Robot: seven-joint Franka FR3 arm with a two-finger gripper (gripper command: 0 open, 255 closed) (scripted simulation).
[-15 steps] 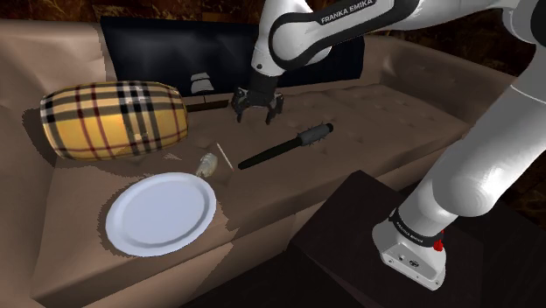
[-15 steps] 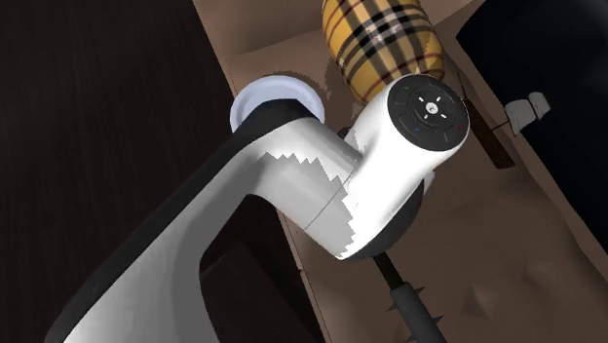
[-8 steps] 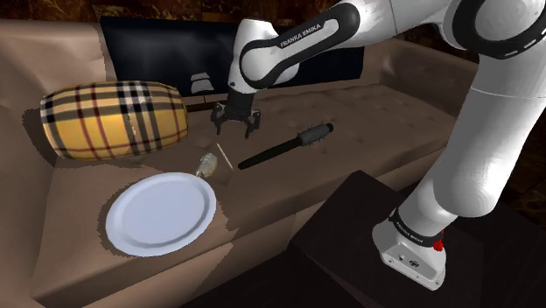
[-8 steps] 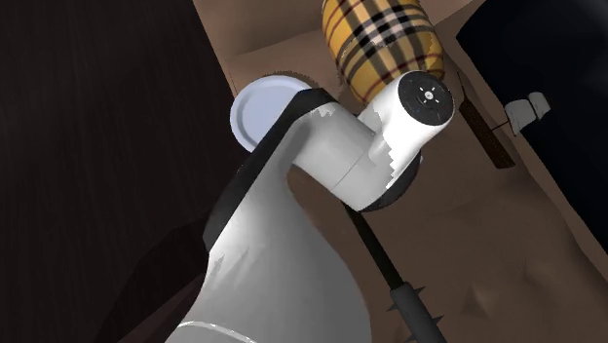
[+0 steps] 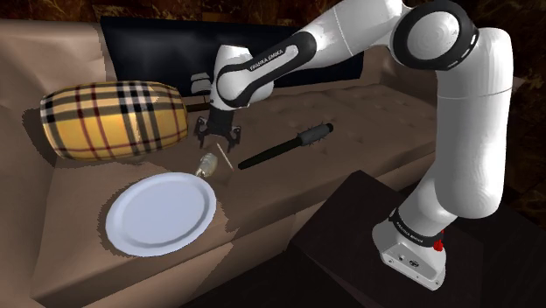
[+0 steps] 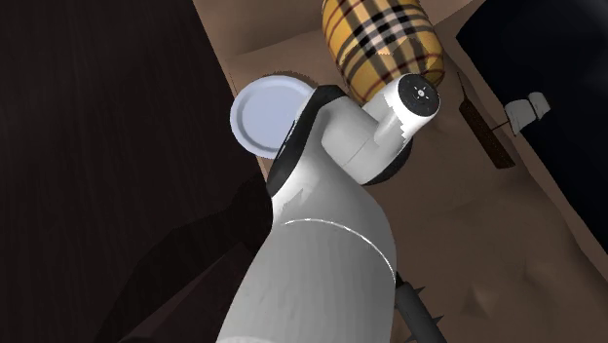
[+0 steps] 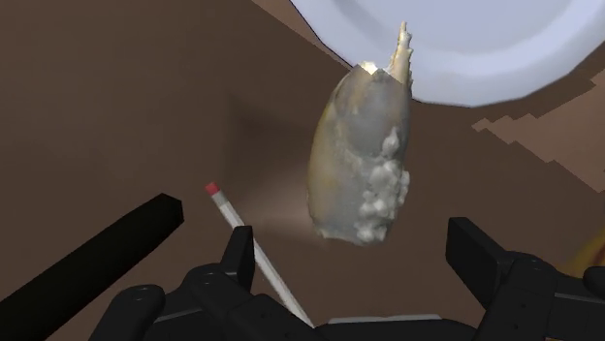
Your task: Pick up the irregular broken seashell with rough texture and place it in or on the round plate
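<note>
Grey-tan seashell (image 7: 364, 160) on sofa seat, tip touching round plate (image 5: 162, 213) rim | hand (image 5: 219, 140) hovers over it, fingers wide, empty | shell's long axis points toward plate, crosswise to finger gap | likely next: descend, close across narrow width

This looks like a living room in a home. There is a big brown sofa (image 5: 385, 101) with soft, buttoned seats. A yellow checked roll pillow (image 5: 114, 120) lies on it, and a dark cushion (image 5: 153, 52) leans against its back.
</note>
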